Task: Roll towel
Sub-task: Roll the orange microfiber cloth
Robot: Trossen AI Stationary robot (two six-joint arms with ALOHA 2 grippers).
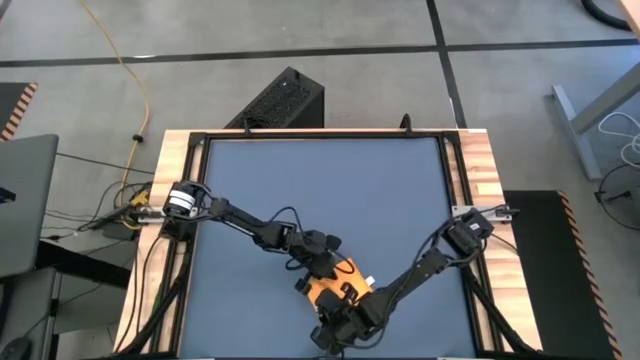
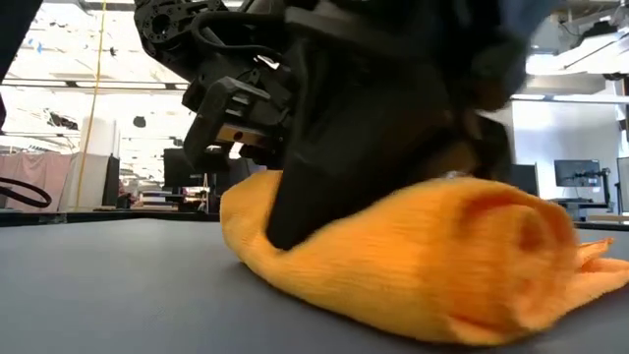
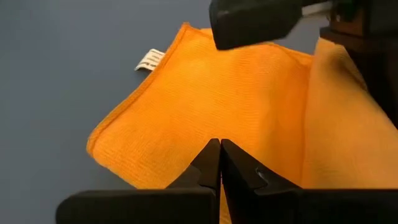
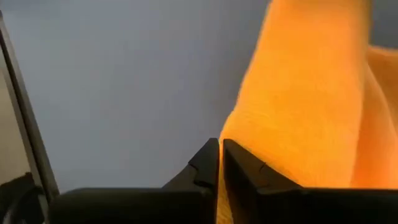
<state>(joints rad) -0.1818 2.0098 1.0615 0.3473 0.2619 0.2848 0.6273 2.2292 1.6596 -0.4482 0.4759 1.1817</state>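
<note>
Your towel [image 2: 413, 265] is soft, light and springy, so with both jaws pinched closed, press its rolled edge.

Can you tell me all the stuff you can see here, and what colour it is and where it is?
towel: one, yellow-orange, partly rolled, near the front middle of the table, under both end effectors
tag: one, white, on the towel's edge
table: one, dark blue top with a wooden rim, centre of the high view
box: one, black, on the floor behind the table
cable: one, yellow, on the floor at the left
left end effector: one, black, fingers shut, at the towel
right end effector: one, black, fingers shut, at the towel's roll
</note>
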